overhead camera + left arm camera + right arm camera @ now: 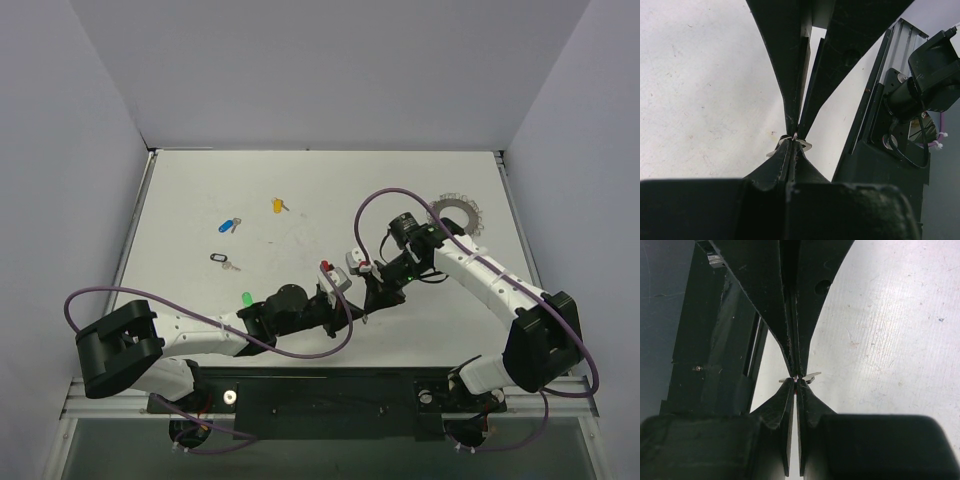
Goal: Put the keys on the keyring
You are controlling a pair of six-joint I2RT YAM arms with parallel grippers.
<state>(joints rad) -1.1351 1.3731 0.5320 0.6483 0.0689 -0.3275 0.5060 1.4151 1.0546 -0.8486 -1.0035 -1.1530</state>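
My left pincer [791, 145] and right pincer [796, 382] both clamp one tiny silver key [811, 375], tip to tip over the table [300, 180], while the beaded, open-centred silver keyring [455, 213] lies flat far right.

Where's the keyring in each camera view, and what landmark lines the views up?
Top external: keyring at the far right of the table, just beyond the right arm.
Left wrist: not in it.
Right wrist: not in it.
Shared landmark: left gripper and right gripper meeting tip to tip on a small silver piece, at the centre of both wrist views.
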